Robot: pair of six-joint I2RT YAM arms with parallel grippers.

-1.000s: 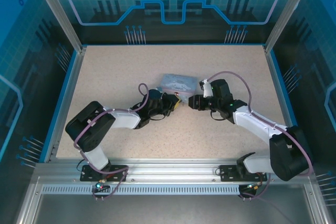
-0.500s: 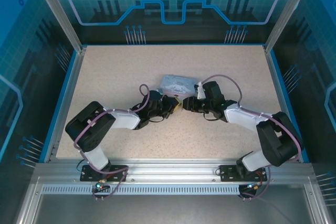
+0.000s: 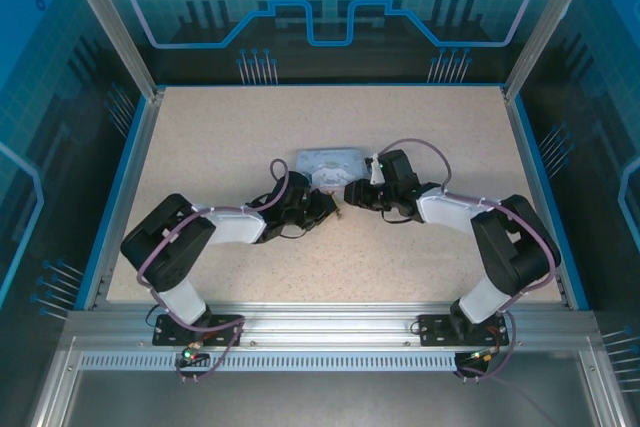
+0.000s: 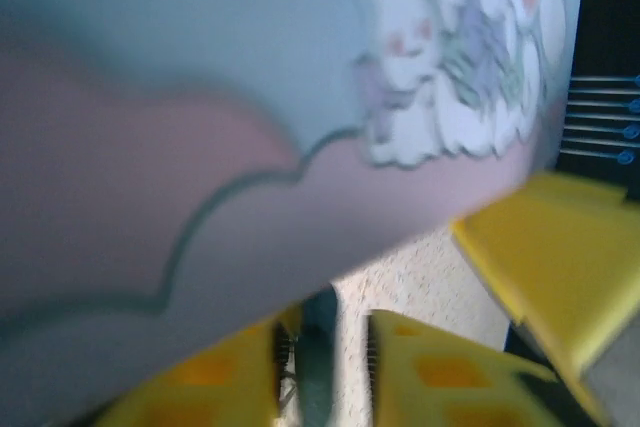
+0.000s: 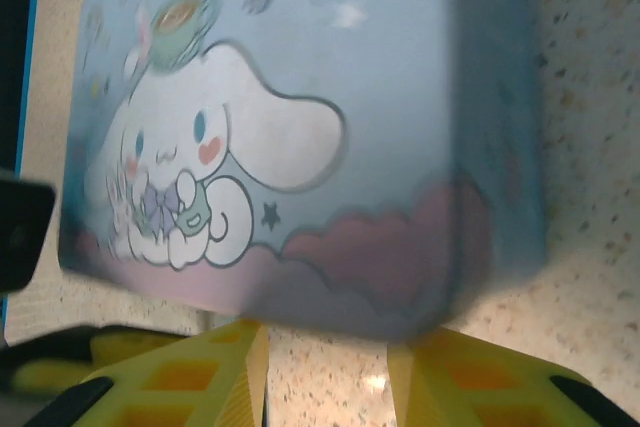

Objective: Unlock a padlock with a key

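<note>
From above, my left gripper (image 3: pixel 328 209) and right gripper (image 3: pixel 353 194) meet tip to tip near the middle of the table (image 3: pixel 220 127), just on the near side of the one pale blue tin (image 3: pixel 328 161). Anything as small as a key is too small to tell from up here.

In my left wrist view the tin (image 4: pixel 200 97) looms close and blurred. Below it my left gripper (image 4: pixel 322 332) has its yellow fingers (image 4: pixel 200 382) drawn nearly together, and a slim dark thing stands in the narrow gap. I take it for the padlock (image 4: pixel 318 362), loose there. A second yellow finger shape at the right is probably my other gripper's.

In my right wrist view the tin (image 5: pixel 300 127) lies just beyond my right gripper (image 5: pixel 327 357). Its jaws stand partly apart with only speckled table between them, so it carries nothing.

I judge the padlock light, stiff and slick, quick to twist or pop out of the pads. It is best clamped across its flat body, leaving keyhole and shackle free.

I count one padlock, one tin and two grippers.
</note>
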